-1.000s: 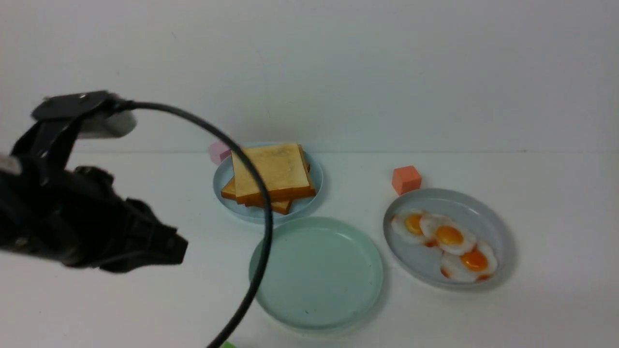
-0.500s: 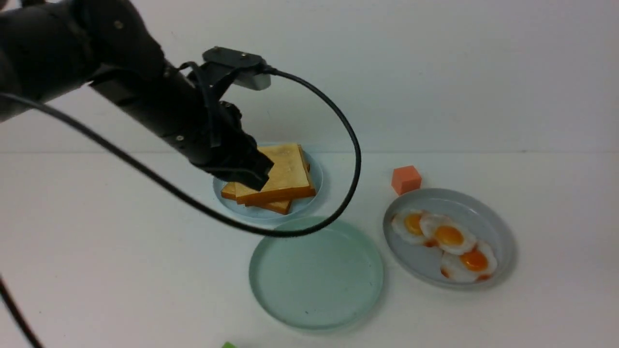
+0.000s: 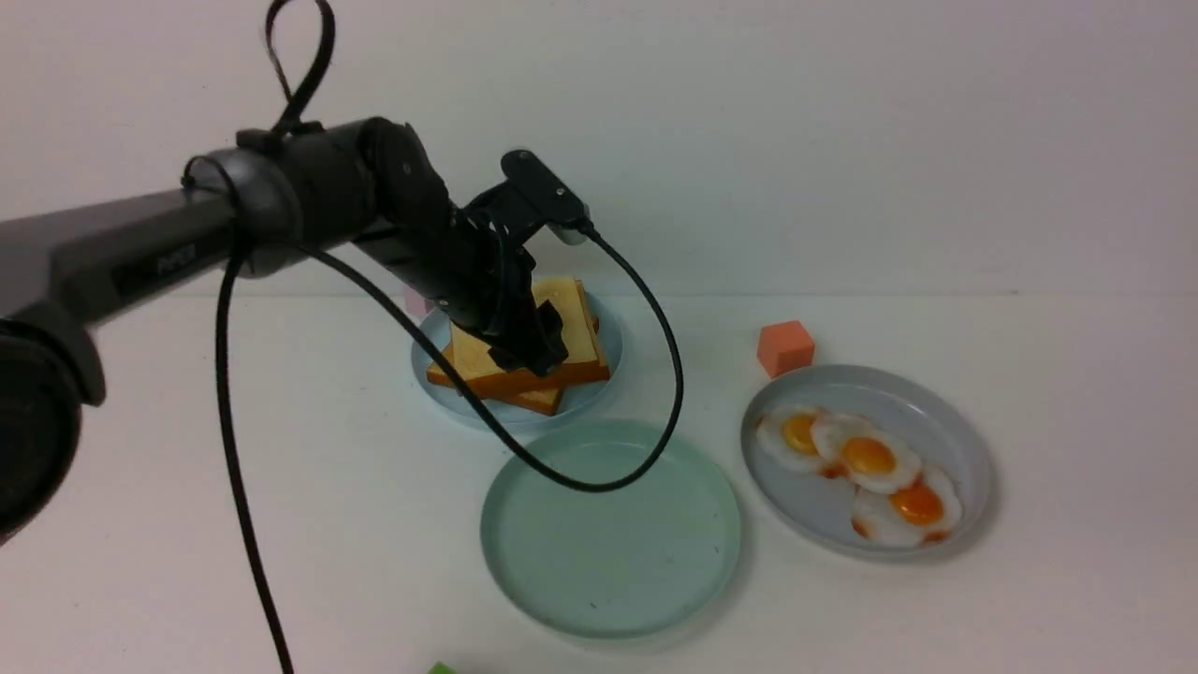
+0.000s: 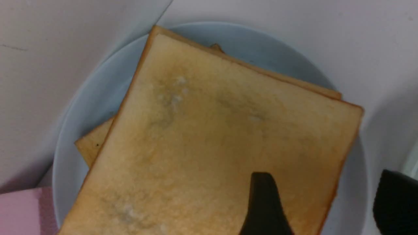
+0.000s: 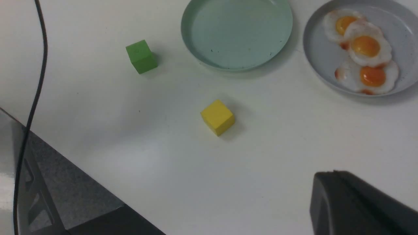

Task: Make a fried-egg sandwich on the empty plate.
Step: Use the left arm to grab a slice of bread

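No legible text; blurred marking on left arm (image 3: pixel 140 253)

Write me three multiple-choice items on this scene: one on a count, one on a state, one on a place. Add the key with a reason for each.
1. How many fried eggs lie on the grey plate?
A. two
B. three
C. four

2. What state is the mint plate in?
A. empty
B. holding one toast slice
C. holding an egg

3. Where is the left gripper?
A. at the mint plate
B. at the grey plate
C. at the toast stack

Key:
1 B, since three orange yolks show in an overlapping row.
2 A, since its whole inside is bare in the front and right wrist views.
3 C, since the front view shows it just above the top slice, and the left wrist view shows one finger over that slice.
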